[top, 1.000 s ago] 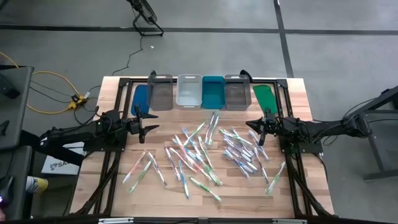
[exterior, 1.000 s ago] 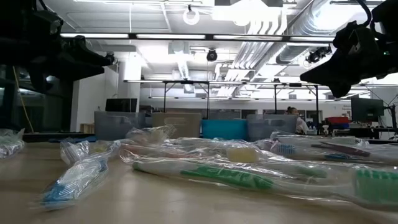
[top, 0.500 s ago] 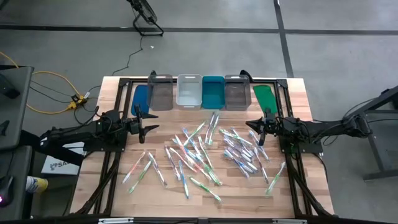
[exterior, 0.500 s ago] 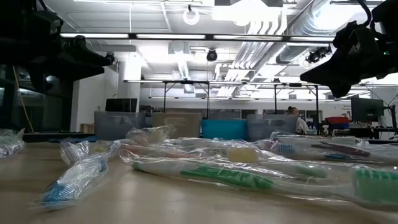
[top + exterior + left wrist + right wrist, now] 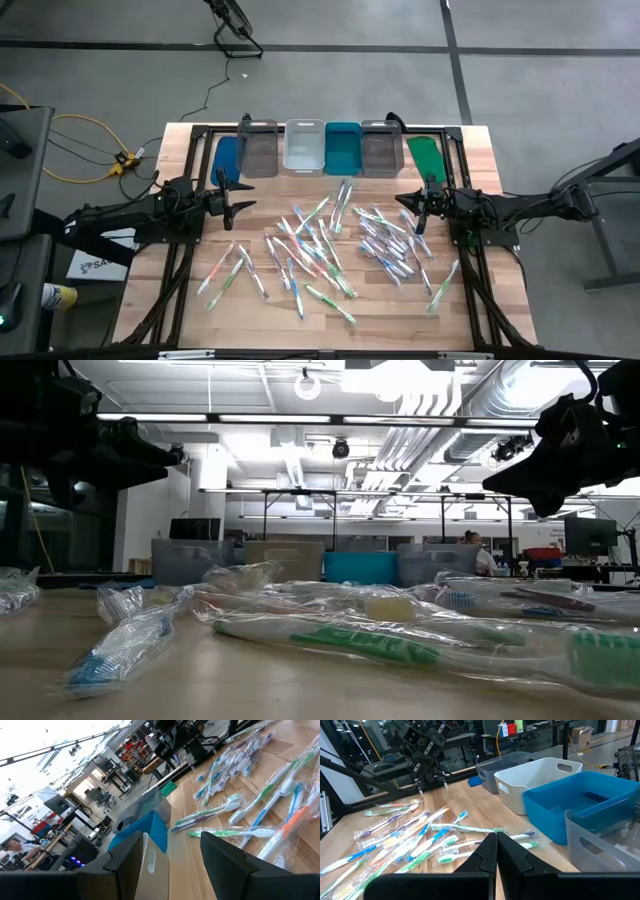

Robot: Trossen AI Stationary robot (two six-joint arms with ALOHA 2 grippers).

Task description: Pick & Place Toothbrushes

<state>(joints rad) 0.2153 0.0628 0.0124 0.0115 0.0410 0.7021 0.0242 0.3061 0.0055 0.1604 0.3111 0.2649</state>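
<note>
Many wrapped toothbrushes [image 5: 325, 245] lie flat and scattered over the middle of the wooden table [image 5: 185, 300], seen close up in the low view [image 5: 370, 640] and in both wrist views [image 5: 235, 810] [image 5: 420, 840]. My left gripper [image 5: 240, 196] hovers open above the table's left side, clear of them. My right gripper [image 5: 415, 207] hovers shut above the right side, its fingers [image 5: 496, 855] together with nothing between them.
A row of bins stands along the far edge: grey [image 5: 259, 148], white [image 5: 304, 146], teal [image 5: 342, 147] and grey [image 5: 379, 147], with a blue lid [image 5: 228, 157] and a green lid [image 5: 428, 155] lying flat at the ends. Bare wood lies at the near left.
</note>
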